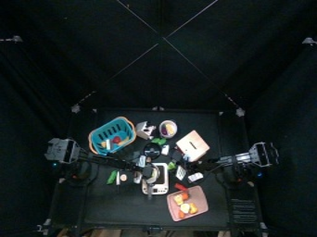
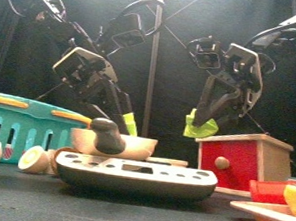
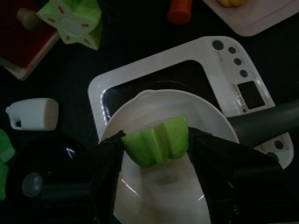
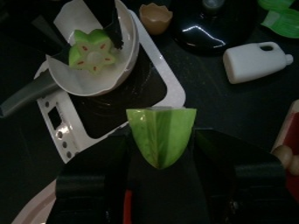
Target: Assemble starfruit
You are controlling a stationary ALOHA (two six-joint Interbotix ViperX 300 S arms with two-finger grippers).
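Left end effector is clamped on 1 green starfruit piece; right end effector clamps another starfruit half, only the left one above the white scale.

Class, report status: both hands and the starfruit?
Left hand shut on starfruit piece. Right hand shut on other starfruit piece. Halves apart, only left one above scale; path clear.

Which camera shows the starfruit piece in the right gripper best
The right wrist view: the right starfruit piece fills the centre, ridges clear. The front view shows it small between the fingers; the top view barely resolves it.
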